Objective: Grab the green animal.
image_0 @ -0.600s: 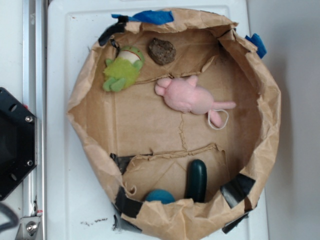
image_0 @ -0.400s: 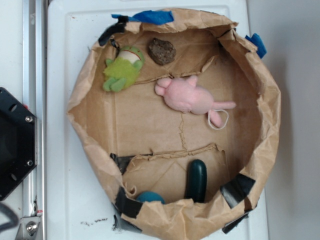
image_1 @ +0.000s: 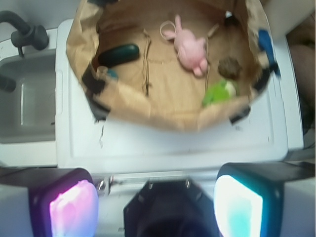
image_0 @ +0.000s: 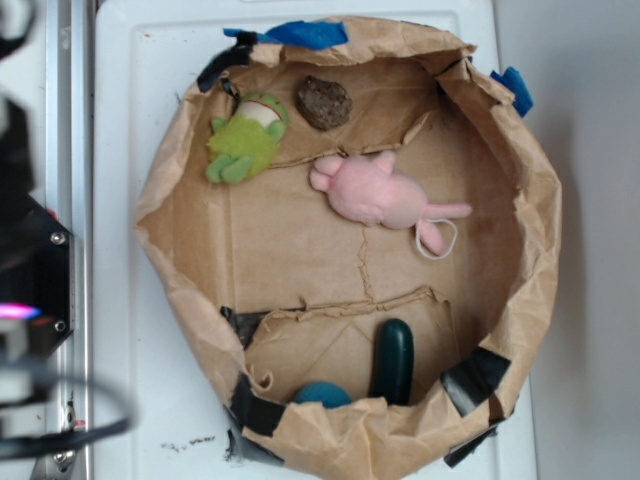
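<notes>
The green animal, a small lime-green frog plush, lies at the upper left inside the brown paper basin. In the wrist view the green animal sits just behind the basin's near rim on the right. My gripper hovers outside the basin, over the black robot base. It is open, with the pink-lit pad and cyan-lit pad far apart and nothing between them. My arm is a blur at the left edge of the exterior view, well away from the frog.
A larger pink plush lies mid-basin, with a brown rock beside the frog. A dark green oblong and a blue ball sit at the bottom. The basin walls stand raised all around. A sink lies left of the white top.
My arm has swung into the exterior view at the left edge, blurred by motion. The plushes have not moved.
</notes>
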Motion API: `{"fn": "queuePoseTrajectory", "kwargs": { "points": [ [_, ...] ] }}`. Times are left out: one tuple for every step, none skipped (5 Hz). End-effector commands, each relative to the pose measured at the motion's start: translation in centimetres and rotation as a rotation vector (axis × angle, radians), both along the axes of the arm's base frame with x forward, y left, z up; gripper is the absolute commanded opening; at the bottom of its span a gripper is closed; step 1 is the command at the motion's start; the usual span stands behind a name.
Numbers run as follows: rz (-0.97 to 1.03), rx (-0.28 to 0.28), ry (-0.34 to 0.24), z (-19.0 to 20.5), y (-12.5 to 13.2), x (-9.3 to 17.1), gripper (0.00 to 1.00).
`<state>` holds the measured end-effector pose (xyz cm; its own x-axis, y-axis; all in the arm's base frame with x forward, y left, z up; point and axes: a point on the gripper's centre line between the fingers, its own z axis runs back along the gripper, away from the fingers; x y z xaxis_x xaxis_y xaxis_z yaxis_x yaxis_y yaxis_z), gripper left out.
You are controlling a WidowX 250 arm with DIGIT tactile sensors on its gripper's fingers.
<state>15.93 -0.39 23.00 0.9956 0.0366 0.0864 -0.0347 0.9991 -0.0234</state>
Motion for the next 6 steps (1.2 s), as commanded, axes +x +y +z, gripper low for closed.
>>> {"fn": "queuePoseTrajectory", "kwargs": {
  "points": [
    [-0.038, -0.001, 0.003, -2.3, 3.1, 7.2, 1.0],
    [-0.027, 0.002, 0.026, -4.3, 3.6, 8.7, 1.0],
    [-0.027, -0.005, 0.018, -7.9, 4.0, 9.4, 1.0],
    [-0.065, -0.011, 0.021, -10.6, 4.0, 8.5, 1.0],
    [-0.089, 0.003, 0.043, -12.7, 3.9, 8.2, 1.0],
    [-0.085, 0.0, 0.078, -13.6, 4.3, 7.6, 1.0]
  ]
}}
